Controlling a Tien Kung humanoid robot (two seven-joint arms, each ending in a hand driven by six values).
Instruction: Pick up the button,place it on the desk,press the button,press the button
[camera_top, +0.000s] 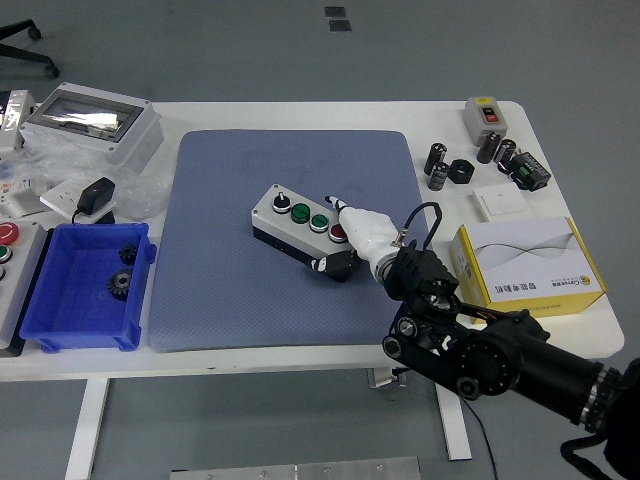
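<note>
A grey button box (290, 226) with a black knob, two green buttons and a red button lies on the blue-grey mat (230, 270) in the head view. My right hand (355, 235) comes in from the lower right. Its white index finger (340, 210) points out and its tip is just past the box's far long edge, near the right end. The other fingers are curled under, by the box's near right corner. The hand holds nothing. My left arm is out of view.
A blue bin (85, 290) with black gears sits at the left. A grey enclosure (90, 125) stands at the back left. A yellow-and-white box (525, 262) lies at the right, with small black parts (480, 160) and a switch box (487, 115) behind it.
</note>
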